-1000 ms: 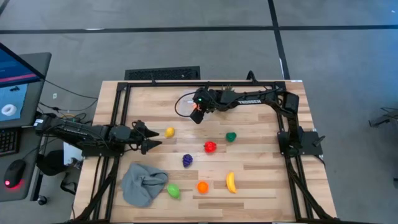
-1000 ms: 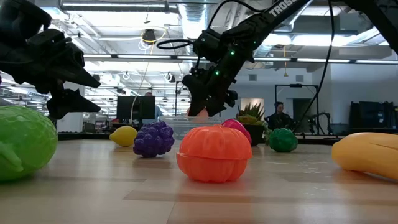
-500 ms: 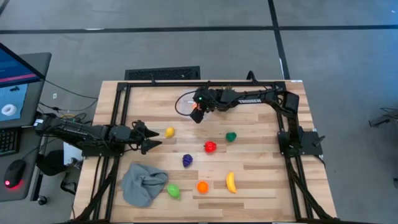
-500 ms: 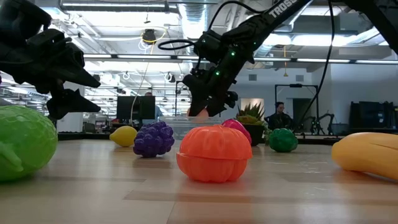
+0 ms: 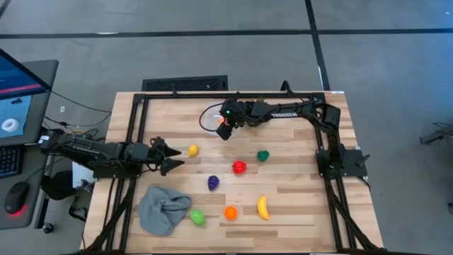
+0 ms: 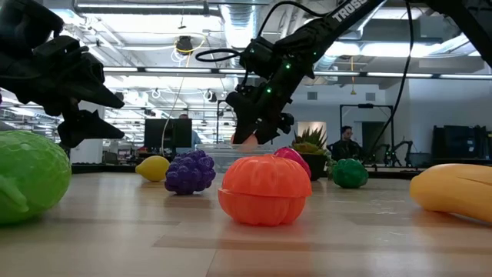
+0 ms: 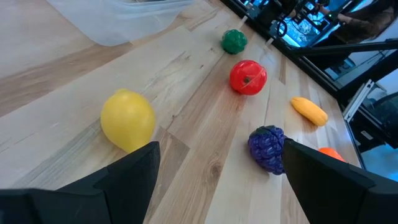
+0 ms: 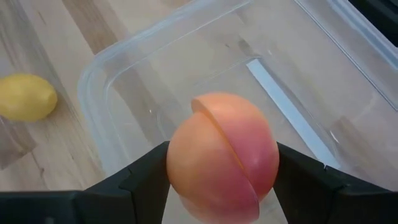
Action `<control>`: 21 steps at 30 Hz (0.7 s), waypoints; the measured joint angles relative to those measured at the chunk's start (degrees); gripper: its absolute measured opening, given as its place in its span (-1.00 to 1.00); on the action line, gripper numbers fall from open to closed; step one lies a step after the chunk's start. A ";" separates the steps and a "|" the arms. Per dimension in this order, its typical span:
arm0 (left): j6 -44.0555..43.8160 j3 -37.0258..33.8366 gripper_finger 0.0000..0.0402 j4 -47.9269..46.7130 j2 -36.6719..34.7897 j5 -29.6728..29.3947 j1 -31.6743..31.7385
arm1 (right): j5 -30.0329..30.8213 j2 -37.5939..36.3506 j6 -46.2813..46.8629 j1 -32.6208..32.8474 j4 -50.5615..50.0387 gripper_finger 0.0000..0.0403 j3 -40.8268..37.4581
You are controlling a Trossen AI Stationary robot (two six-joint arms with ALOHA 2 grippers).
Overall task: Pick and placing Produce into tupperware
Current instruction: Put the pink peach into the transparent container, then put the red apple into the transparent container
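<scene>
A peach-coloured round fruit point(image 8: 222, 162) hangs over the inside of the clear tupperware point(image 8: 93, 74), with my right gripper point(image 5: 224, 127) shut on it. The tupperware point(image 5: 211, 117) stands on the table at the far middle. My left gripper point(image 7: 217, 186) stands open near the table's left edge, with nothing between its fingers. It points at a yellow lemon point(image 7: 127, 119) that lies on the wood just beyond its tips. My right gripper pinches the peach-coloured fruit between its two fingers point(image 8: 146, 180), one on each opposite side point(image 8: 177, 165). The fingers slant down from the table's right side. The fruit is lifted clear, above the tupperware's floor.
Loose on the table lie a red fruit point(image 5: 239, 167), a dark green one point(image 5: 263, 155), purple grapes point(image 5: 213, 182), an orange fruit point(image 5: 230, 212), a banana point(image 5: 263, 207) and a light green fruit point(image 5: 197, 217). A grey cloth point(image 5: 163, 207) lies at the near left.
</scene>
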 joint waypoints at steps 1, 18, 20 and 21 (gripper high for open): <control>0.00 0.00 0.61 0.00 0.01 0.00 -0.01 | -0.42 0.00 0.03 0.00 0.00 0.37 0.00; 0.00 0.00 0.61 0.00 0.00 0.00 0.00 | -0.90 -0.02 1.05 0.00 -0.04 0.54 0.02; 0.00 0.00 0.61 0.00 -0.01 0.00 -0.01 | -0.91 -0.42 1.03 0.16 -0.48 0.54 0.02; 0.00 0.00 0.61 0.00 -0.01 0.00 0.00 | -0.90 -0.57 1.01 0.24 -0.37 0.54 0.08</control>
